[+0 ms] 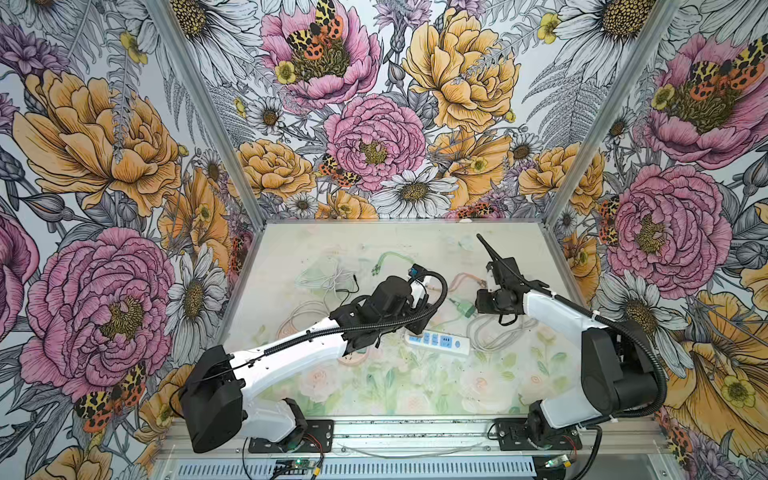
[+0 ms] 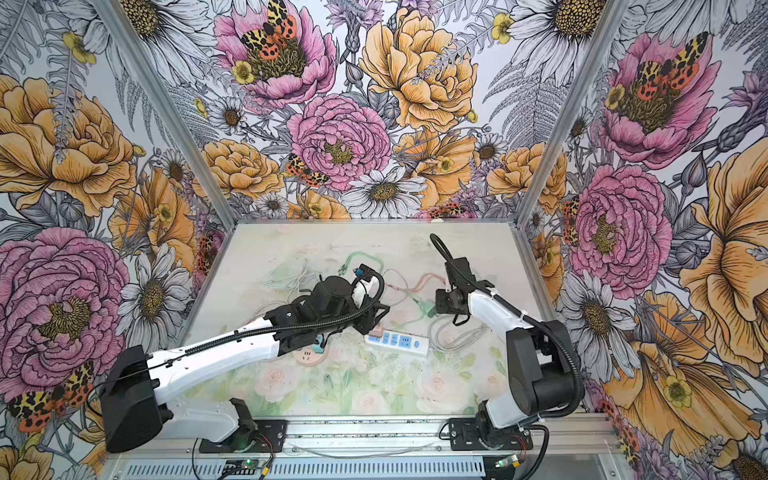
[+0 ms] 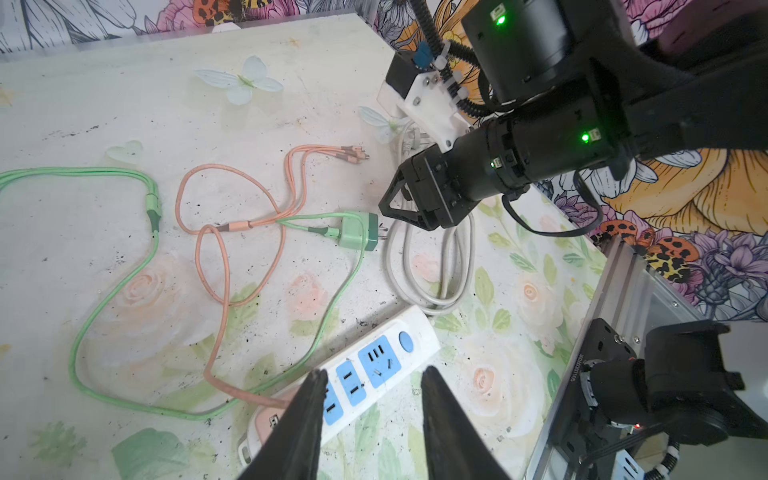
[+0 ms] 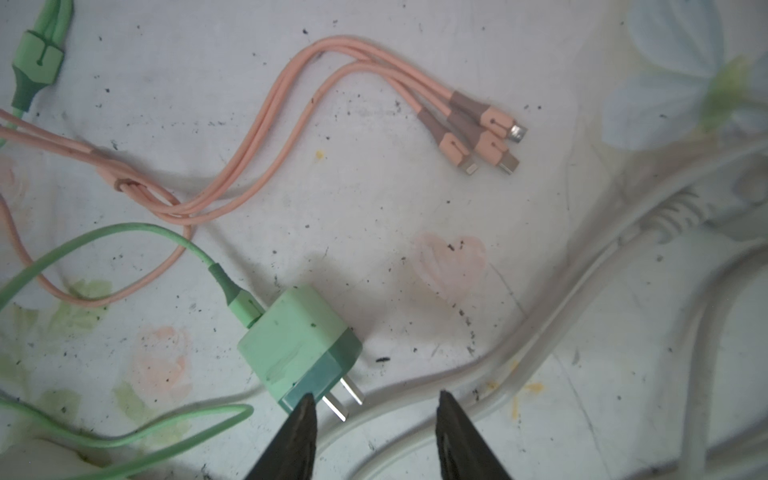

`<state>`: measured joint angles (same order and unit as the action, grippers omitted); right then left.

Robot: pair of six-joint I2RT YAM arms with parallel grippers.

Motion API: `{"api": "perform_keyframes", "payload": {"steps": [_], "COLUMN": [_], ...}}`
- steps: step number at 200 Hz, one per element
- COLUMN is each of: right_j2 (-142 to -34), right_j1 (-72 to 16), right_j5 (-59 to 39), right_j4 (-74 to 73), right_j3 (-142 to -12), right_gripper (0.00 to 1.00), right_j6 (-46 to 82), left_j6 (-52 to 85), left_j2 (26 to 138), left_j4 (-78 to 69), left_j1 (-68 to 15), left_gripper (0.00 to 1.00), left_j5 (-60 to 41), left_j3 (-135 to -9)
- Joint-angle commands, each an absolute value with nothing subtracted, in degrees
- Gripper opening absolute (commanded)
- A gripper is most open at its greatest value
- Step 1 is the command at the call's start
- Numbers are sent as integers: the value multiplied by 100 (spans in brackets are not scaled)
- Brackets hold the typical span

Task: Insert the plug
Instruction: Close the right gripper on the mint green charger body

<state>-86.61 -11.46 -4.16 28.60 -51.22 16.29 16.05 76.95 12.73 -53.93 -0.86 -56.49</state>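
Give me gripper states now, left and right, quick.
Left gripper: open, holding nothing, over the power strip.
Right gripper: open, holding nothing, right beside the green plug.

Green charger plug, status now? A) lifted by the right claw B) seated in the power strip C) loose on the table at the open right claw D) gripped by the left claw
C: the green charger plug lies flat on the table, prongs bare, with the right claw open at its prong end.
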Motion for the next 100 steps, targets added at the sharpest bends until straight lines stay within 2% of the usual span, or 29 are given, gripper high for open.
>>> {"api": "perform_keyframes", "payload": {"steps": [1,15,31,100], "right_j2": [-8642,-8716,-8745,-8927], "right_j1": [-1224,-1296,-1417,-1700], "right_j5": [-830,-1035,-1066,-152], "right_j4": [2602,2602,2602,2613], "right_j3": [-5085,-5098,-5079,-5085], "right_gripper": [50,54,55,57], "right_j6": [1125,923,700,441], "left_j6": [1531,1537,1536,1493], "left_j2": [7474,7407,7325,7110], "left_j4": [1318,1327,1322,1319], "left_j1": [-5448,-5449,-5449,-5449], "left_gripper": [41,41,40,41], "left_j5": [83,114,152,211], "left_j3": [-5505,-5446,-5368,-5256]}}
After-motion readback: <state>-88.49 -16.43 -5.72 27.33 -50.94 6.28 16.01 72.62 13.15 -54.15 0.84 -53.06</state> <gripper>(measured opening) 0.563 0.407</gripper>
